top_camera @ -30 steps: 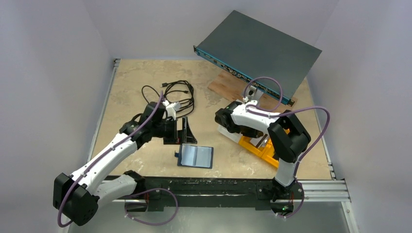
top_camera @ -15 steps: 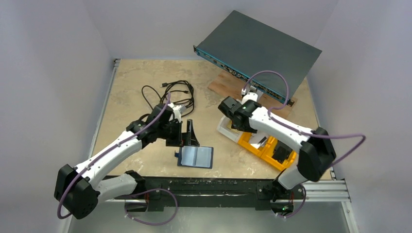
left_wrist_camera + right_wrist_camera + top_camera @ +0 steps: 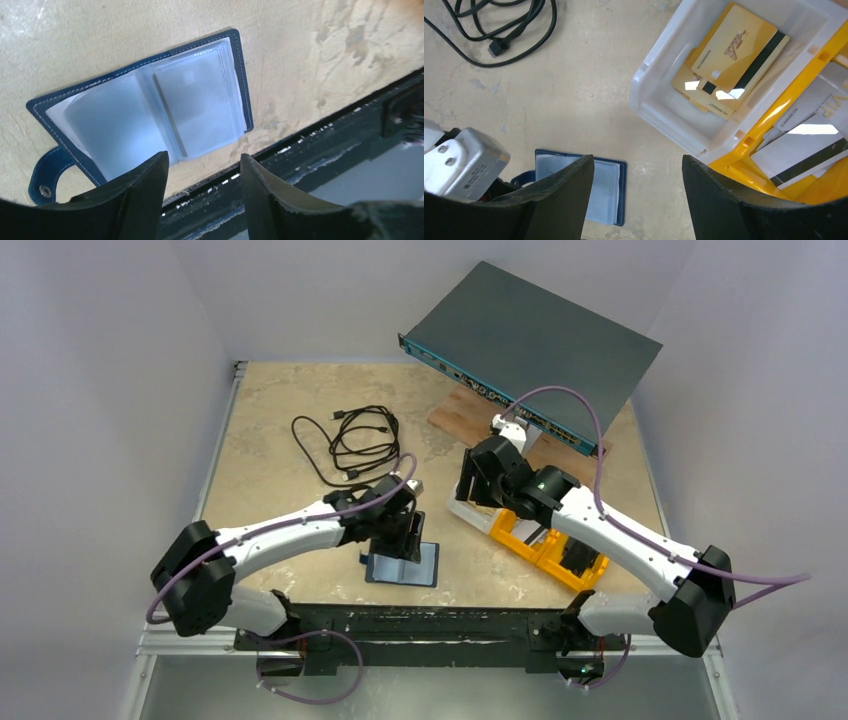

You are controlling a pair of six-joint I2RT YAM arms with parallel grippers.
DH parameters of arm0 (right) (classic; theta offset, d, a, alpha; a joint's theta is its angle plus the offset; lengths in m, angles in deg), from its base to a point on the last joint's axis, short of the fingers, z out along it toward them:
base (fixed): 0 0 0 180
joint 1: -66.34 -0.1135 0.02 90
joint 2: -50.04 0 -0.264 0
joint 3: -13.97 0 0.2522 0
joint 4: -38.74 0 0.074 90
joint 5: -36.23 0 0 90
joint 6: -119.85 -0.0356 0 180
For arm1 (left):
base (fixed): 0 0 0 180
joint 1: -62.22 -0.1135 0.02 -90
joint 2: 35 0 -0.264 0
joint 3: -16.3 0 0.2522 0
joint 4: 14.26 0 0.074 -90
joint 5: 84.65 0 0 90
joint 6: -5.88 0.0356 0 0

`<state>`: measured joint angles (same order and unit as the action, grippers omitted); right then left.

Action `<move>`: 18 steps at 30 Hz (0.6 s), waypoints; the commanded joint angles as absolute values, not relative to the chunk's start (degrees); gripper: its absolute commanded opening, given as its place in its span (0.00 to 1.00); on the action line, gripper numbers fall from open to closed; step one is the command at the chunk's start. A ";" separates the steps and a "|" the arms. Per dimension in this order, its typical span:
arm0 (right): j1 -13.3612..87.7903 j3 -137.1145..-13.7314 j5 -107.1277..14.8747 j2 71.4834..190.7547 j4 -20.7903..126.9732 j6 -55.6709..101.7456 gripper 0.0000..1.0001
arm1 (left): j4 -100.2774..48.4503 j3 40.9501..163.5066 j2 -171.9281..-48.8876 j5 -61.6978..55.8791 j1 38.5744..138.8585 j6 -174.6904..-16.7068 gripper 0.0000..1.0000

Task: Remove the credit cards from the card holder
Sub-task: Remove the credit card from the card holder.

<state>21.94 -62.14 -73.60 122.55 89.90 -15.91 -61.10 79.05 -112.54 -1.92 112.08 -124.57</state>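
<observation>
Empty, the left fingers (image 3: 142,187) and right fingers (image 3: 569,192) stand apart. Closing, the left may only push the open card holder (image 3: 150,110) along the table (image 3: 300,50).

A small navy-blue card holder (image 3: 420,565) lies opened flat on the beige table (image 3: 280,400), close to the table's near edge, with its inside facing up. White stitching runs round its border. Two leaves of cloudy plastic sleeves meet at a centre fold; whether any card sits inside them cannot be told. A short snap tab (image 3: 47,176) sticks out from one short edge. Well apart, to the right, gold credit cards (image 3: 733,47) with black stripes lie stacked in a white tray (image 3: 664,120). Silver cards (image 3: 809,145) lie in a yellow bin (image 3: 774,107) touching that tray.
</observation>
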 commanded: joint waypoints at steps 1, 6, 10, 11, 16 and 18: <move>21.84 -58.64 -69.13 120.75 83.90 -14.83 0.65 | -59.24 83.62 -116.92 5.05 116.04 -125.13 0.51; 21.81 -55.13 -67.67 120.26 81.28 -16.18 0.65 | -60.02 85.80 -121.96 9.96 118.76 -124.73 0.48; 21.71 -53.25 -66.47 120.38 79.88 -16.93 0.65 | -60.25 86.86 -124.57 11.95 120.44 -124.55 0.47; 21.74 -52.95 -66.18 120.48 79.69 -17.05 0.64 | -60.59 87.10 -125.36 12.75 120.70 -124.55 0.47; 21.61 -51.98 -66.06 120.44 79.23 -17.76 0.64 | -59.56 86.14 -128.25 13.84 121.67 -125.13 0.46; 21.61 -51.55 -66.11 120.44 79.18 -17.94 0.64 | -59.47 86.05 -129.66 14.24 122.27 -125.40 0.46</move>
<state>21.76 -52.63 -66.61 121.91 81.66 -16.82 -60.60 85.13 -127.88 11.61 121.09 -125.05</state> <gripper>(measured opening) 0.645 0.460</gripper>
